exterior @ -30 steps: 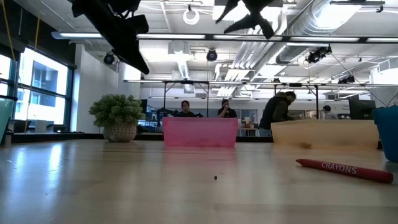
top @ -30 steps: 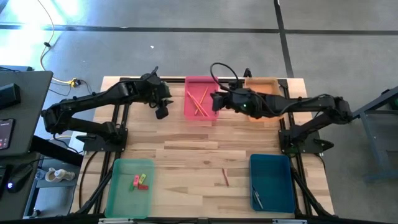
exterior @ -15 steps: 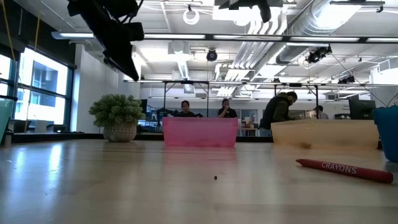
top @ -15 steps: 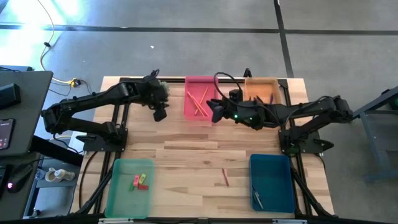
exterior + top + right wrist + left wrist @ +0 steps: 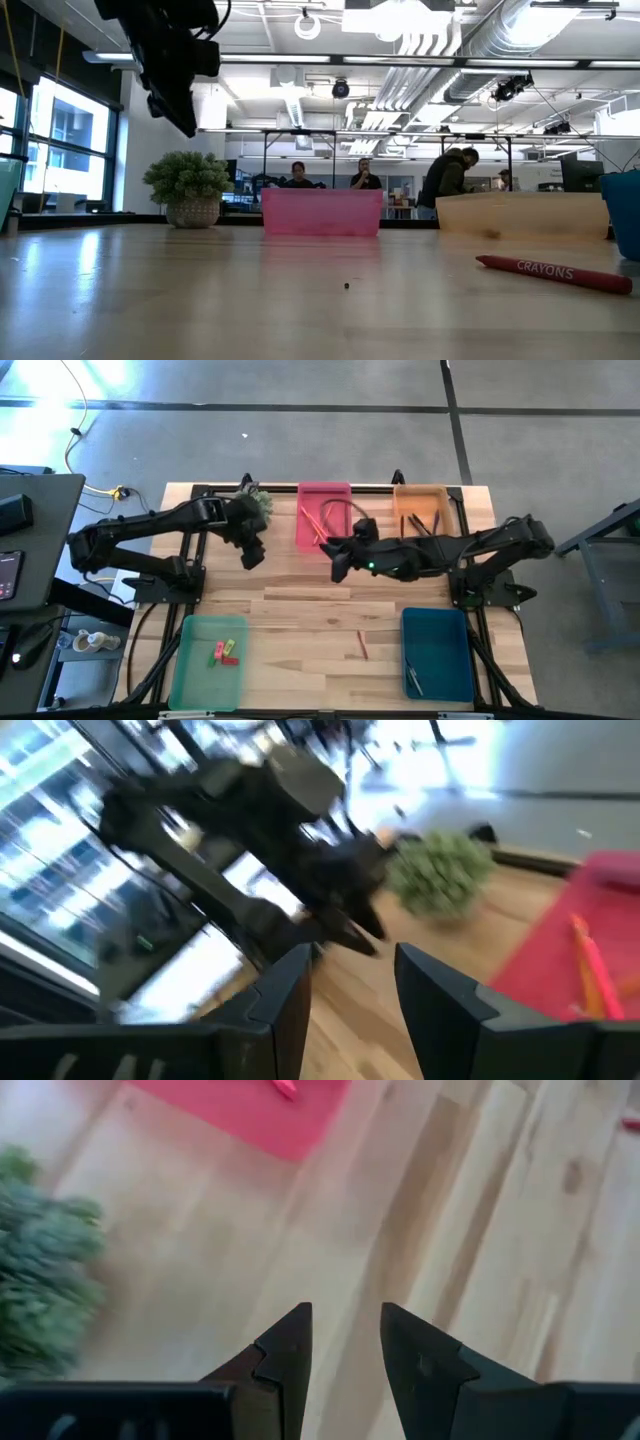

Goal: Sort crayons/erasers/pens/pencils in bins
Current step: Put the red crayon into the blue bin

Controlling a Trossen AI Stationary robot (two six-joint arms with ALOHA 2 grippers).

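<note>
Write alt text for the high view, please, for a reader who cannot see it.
Two dark arms reach over a wooden table: the left gripper and the right gripper, both open and empty, flank the pink bin. A red crayon lies loose between the green bin and teal bin.

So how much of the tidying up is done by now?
Mostly done, it seems. Thin sticks lie in the pink tray, the erasers sit in the green tray, and the orange tray and blue tray hold items too. Both the left gripper and right gripper hover empty. A red crayon lies loose on the table.
</note>
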